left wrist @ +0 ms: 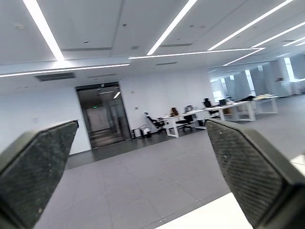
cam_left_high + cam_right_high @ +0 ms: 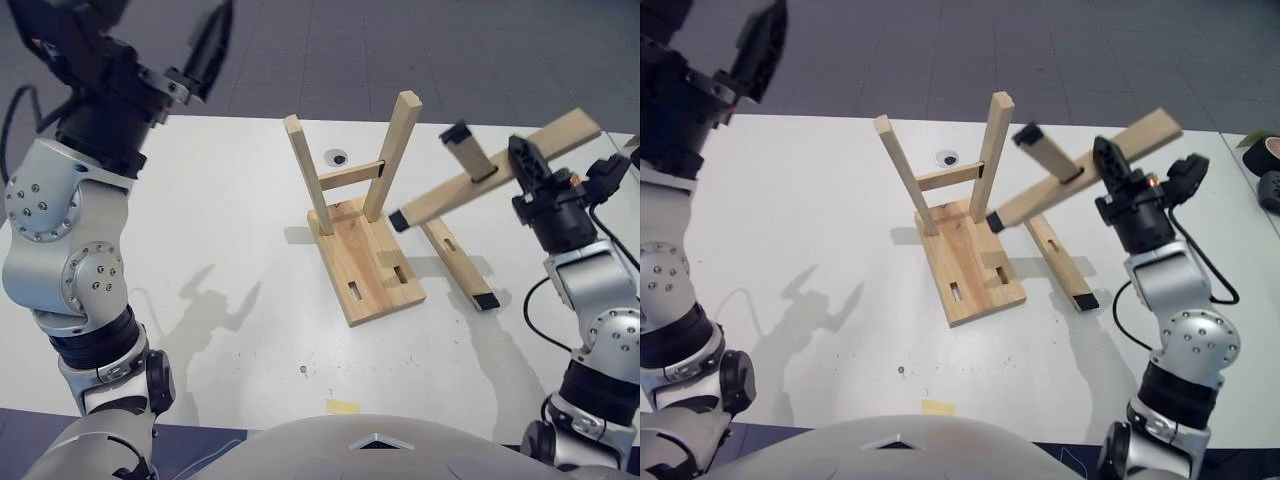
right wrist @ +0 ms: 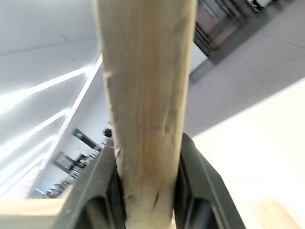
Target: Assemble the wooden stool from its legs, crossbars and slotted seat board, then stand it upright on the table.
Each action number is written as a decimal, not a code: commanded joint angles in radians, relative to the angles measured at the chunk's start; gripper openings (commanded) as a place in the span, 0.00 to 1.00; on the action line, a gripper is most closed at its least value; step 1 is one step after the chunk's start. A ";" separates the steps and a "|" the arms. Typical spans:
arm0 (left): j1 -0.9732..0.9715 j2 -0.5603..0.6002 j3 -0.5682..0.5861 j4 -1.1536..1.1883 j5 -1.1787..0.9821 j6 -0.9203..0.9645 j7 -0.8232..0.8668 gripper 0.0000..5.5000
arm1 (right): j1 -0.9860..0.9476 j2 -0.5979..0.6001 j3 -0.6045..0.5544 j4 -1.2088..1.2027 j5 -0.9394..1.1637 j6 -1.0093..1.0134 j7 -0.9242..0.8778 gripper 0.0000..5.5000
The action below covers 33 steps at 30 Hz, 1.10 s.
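Observation:
The slotted seat board [image 2: 372,272] lies flat on the white table [image 2: 220,220]. Two wooden legs [image 2: 306,172] [image 2: 393,152] stand in its far end, joined by a crossbar [image 2: 351,175]. My right gripper [image 2: 528,172] is shut on a third leg [image 2: 495,172] and holds it slanted above the table, its black-tipped low end near the board. A short black-tipped piece [image 2: 470,150] sticks up from that leg. In the right wrist view the leg [image 3: 145,95] sits clamped between the jaws. A fourth leg [image 2: 455,262] lies on the table. My left gripper [image 2: 195,55] hangs high at the far left, open and holding nothing.
A small dark round fitting [image 2: 339,156] sits on the table behind the standing legs. A yellow tape scrap [image 2: 343,406] and a tiny dark speck [image 2: 303,370] lie near the front edge. A dark object [image 2: 1270,175] rests past the table's right side.

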 commanded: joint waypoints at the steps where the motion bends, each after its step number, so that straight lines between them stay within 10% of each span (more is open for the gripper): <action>1: 0.046 -0.025 -0.063 -0.018 0.042 0.008 0.031 0.98 | 0.091 -0.079 0.107 -0.053 -0.220 -0.015 0.163 0.18; 33: 0.061 -0.040 -0.211 -0.001 0.109 -0.003 0.014 0.98 | 0.322 -0.026 0.367 0.112 -0.890 -0.414 0.405 0.19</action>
